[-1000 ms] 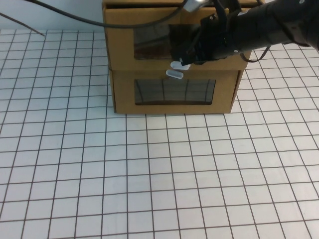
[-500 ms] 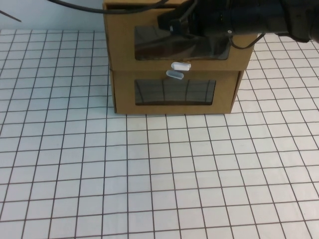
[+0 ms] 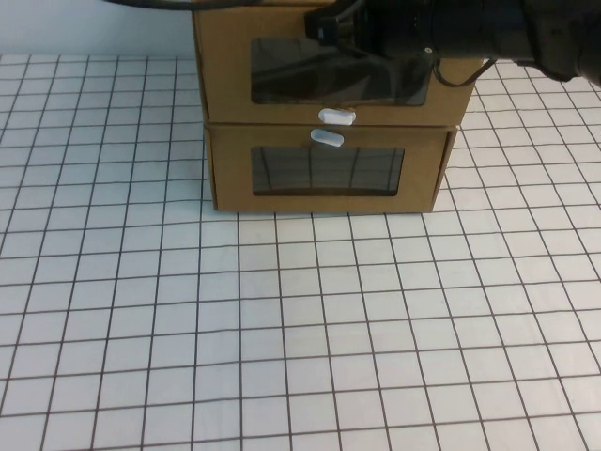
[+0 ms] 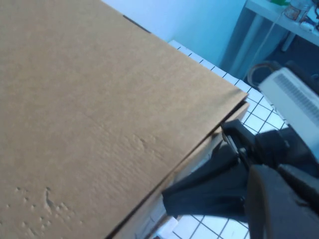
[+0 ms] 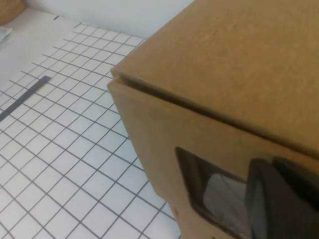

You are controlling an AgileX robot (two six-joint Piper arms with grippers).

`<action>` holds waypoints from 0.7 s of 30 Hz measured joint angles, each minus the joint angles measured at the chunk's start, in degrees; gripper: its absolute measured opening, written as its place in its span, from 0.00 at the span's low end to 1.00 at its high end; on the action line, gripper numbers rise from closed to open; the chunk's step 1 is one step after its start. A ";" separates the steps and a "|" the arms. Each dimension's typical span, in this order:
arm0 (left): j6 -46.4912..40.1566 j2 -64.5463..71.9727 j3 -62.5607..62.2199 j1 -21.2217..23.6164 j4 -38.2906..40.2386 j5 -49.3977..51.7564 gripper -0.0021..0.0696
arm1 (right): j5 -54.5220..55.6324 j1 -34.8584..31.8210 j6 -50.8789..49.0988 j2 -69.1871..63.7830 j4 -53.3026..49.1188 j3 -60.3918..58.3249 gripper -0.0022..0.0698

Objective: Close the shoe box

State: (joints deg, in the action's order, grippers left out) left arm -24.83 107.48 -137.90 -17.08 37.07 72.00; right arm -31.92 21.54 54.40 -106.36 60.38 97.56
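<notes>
stack: brown cardboard shoe box with clear window and white pull tab below it (image 3: pixel 329 70) sits on the similar narrower cardboard box with tab above its window (image 3: pixel 324 174), top centre of frame | table: white gridded tabletop (image 3: pixel 300 329) fills lower frame | right gripper (image 3: pixel 329 23): upper right, against upper box front | left gripper: unseen

Two stacked cardboard boxes (image 3: pixel 327 122), each with one white tab (image 3: pixel 336 116).
</notes>
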 joint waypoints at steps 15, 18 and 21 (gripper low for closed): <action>0.00 -26.47 21.12 0.00 -6.21 0.35 0.02 | -5.03 -0.32 -6.03 23.25 -14.47 0.04 0.01; 0.55 -35.09 29.11 0.00 -6.62 -2.56 0.02 | -8.49 -0.32 -13.29 30.64 -23.19 0.18 0.01; 1.11 -43.52 37.27 0.00 -6.66 -7.76 0.02 | -11.67 -0.32 -21.18 37.83 -32.29 -0.88 0.01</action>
State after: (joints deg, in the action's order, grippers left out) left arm -23.72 63.96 -100.63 -17.08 30.40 64.24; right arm -43.58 21.22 33.22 -68.53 28.09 96.68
